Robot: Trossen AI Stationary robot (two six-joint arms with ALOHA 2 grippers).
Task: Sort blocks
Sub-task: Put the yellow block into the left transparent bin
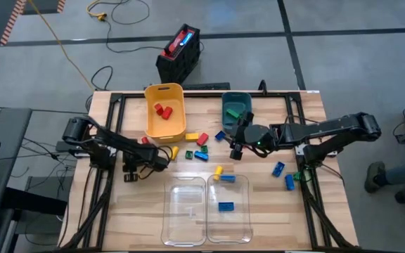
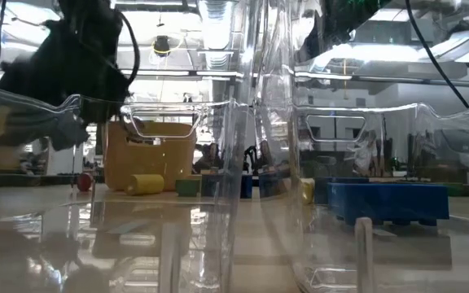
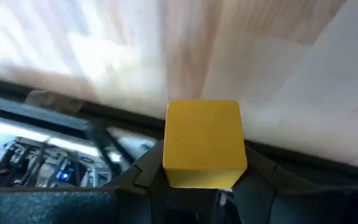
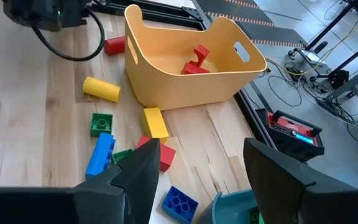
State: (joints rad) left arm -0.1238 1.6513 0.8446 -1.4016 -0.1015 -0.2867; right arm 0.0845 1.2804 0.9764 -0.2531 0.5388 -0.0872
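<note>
A yellow block [image 3: 204, 140] sits between the fingers of my left gripper [image 3: 204, 183], which is shut on it. This gripper [image 1: 162, 160] hangs over the table's left middle, just in front of the yellow bin [image 1: 165, 112]. My right gripper [image 4: 197, 186] stands open and empty above loose blocks near the teal bin [image 1: 235, 105]. Below it lie a yellow block [image 4: 155, 122], a red block [image 4: 161, 155], a green block [image 4: 101, 123] and blue blocks [image 4: 100, 155]. A yellow cylinder [image 4: 101, 89] lies on its side on the wood. My left gripper pinches the yellow block by two opposite sides [image 3: 169, 155] between its two fingers [image 3: 138, 171]. The fingers slant down toward the table's left side. The block's broad flat face [image 3: 204, 134] is turned to the wrist camera, and in the low view the gripper hangs above the tabletop.
The yellow bin holds red blocks [image 1: 163, 110]; the teal bin holds green ones [image 1: 232, 111]. Two clear bins [image 1: 185, 211] stand at the near edge, the right one with a blue block [image 1: 226, 206]. More blocks [image 1: 284, 176] lie at the right. A black and red box [image 1: 180, 50] stands beyond the table.
</note>
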